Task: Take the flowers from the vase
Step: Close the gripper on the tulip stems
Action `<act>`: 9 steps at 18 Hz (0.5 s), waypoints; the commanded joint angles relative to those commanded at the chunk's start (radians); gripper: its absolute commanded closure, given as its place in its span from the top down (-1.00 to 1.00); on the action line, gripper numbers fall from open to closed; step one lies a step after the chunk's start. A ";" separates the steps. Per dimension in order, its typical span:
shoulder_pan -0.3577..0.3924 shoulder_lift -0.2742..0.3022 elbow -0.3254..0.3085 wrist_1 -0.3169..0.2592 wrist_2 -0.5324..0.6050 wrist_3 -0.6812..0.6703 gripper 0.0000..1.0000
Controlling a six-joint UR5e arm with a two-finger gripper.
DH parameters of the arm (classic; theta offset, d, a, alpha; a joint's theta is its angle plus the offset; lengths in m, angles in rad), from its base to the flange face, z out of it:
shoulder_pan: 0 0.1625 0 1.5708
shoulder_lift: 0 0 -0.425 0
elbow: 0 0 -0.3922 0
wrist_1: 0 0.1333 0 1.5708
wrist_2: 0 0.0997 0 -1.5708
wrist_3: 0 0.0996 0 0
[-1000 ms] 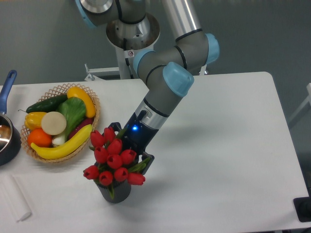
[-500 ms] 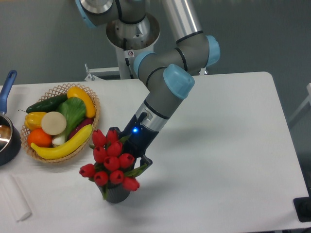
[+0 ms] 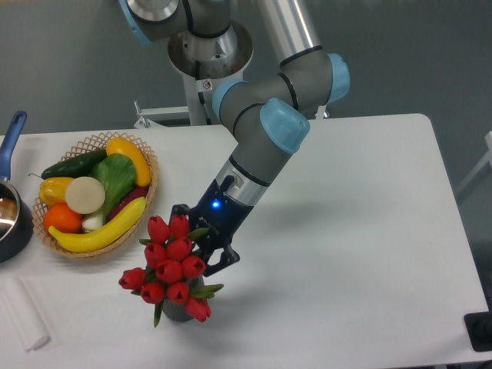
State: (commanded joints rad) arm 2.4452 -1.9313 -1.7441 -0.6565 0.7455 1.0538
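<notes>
End effector clenched on flowers; bunch tilted, stems apparently inside vase on desk; lift-out remains.

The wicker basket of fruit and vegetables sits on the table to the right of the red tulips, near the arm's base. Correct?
Not quite. In the camera view the wicker basket sits to the left of the red tulips, between them and the dark pot at the table's left edge. The rest holds.
</notes>
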 joint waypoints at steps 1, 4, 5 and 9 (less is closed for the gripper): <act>0.002 0.000 0.000 0.000 0.000 0.000 -0.23; 0.005 0.002 0.003 0.000 -0.017 0.000 -0.42; 0.006 0.002 0.003 0.000 -0.031 0.000 -0.42; 0.009 0.006 0.000 0.000 -0.043 -0.002 -0.42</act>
State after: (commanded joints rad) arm 2.4544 -1.9252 -1.7441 -0.6565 0.7026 1.0523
